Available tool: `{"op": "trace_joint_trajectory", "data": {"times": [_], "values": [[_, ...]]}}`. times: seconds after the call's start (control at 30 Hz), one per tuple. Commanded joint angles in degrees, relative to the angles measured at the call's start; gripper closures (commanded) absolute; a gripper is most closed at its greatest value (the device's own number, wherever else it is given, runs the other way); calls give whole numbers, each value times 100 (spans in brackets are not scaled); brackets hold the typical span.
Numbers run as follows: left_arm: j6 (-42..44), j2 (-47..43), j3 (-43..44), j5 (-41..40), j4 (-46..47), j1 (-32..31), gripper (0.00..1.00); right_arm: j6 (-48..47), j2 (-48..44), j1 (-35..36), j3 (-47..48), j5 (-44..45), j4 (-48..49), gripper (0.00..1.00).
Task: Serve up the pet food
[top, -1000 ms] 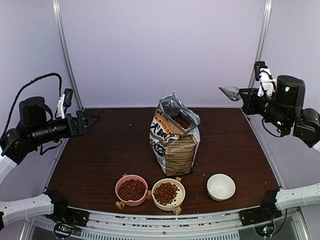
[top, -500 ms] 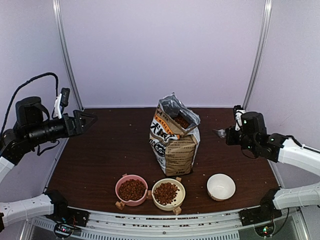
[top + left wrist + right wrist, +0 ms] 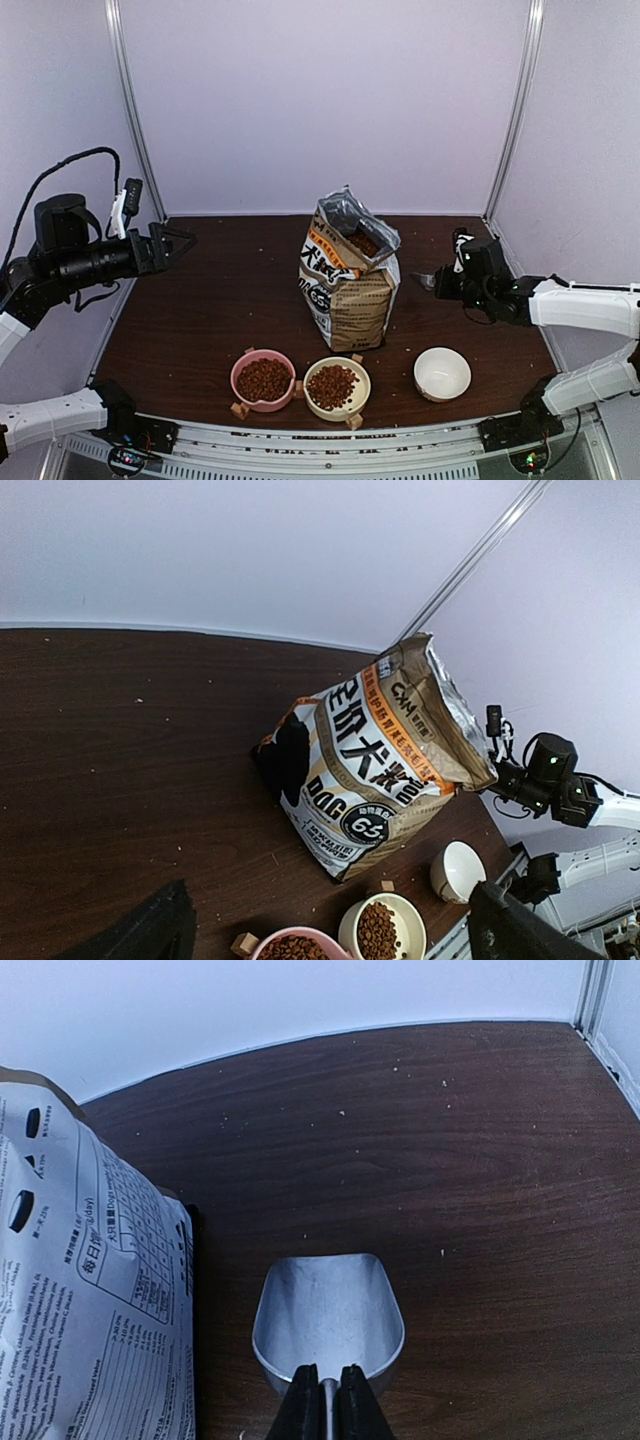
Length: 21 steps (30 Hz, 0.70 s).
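– So why does the right gripper (image 3: 327, 1392) sit so low, just right of the bag (image 3: 348, 280)?

– Its fingers are pressed together on the handle of the scoop (image 3: 328, 1318), which points out level over the table (image 3: 220, 300). The scoop is bare metal inside, with nothing in it. It looks like the arm is lowering the scoop to the table beside the bag, to put it down.

– And the bag stands upright mid-table for scooping?

– Probably. Its top is folded open, so a scoop can reach in from above, and the bowls sit in a row along the near edge for short carries.

– Where is the kibble (image 3: 362, 243) from the scoop?

– Some shows in the bag's mouth, up and left of the scoop. Heaps also fill the pink bowl (image 3: 264, 380) and the cream bowl (image 3: 332, 386), both nearer and further left. The white bowl (image 3: 442, 373), on the near side of the gripper, holds none, so it seems to be the one left to serve.

– And the left gripper (image 3: 178, 244)?

– It is spread wide and holds nothing. It hovers over the far left of the table, well apart from the bag and the kibble. It may be parked clear of the scoop's path, or waiting to steady the bag.
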Motion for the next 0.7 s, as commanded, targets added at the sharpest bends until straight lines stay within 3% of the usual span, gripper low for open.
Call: {"op": "trace_joint_trajectory", "data": {"times": [0.0,0.27,0.67], "values": [[96,52,84,-22,131,36,2,558,214,-49,-74,-13,214,100],[168,158,139,8,144,30,2,974,605,-45,-221,17,276,100],[195,86,62,-54,146,35,2,1222,1116,-42,-378,-225,647,88]]}}
